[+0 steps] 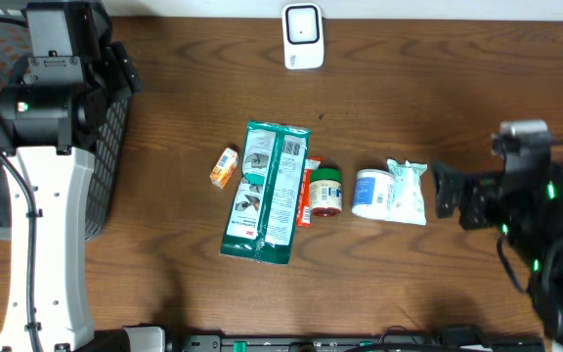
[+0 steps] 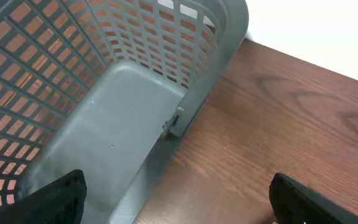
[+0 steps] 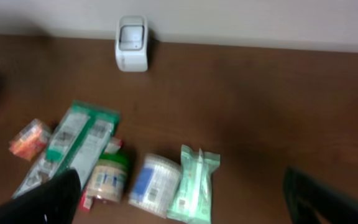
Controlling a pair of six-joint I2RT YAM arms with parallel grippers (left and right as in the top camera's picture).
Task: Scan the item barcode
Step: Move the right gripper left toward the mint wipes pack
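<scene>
right tool (image 1: 442, 191) wide open, just right of pale green packet (image 1: 406, 193), left tool (image 2: 178, 194) wide above basket (image 2: 135, 74) edge

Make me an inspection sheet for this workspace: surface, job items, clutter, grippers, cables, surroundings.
Surface: dark wood-grain table.
Job's things: white scanner at the far edge; in a row, orange box, green packet, red carton, green-lidded jar, white tub, pale green pouch.
Clutter: nothing seen.
Grippers: left gripper above the grey basket edge, jaws open, empty; right gripper beside the pouch, jaws open, empty.
Cables: black cable along the left arm.
Surroundings: pale wall behind the table.
</scene>
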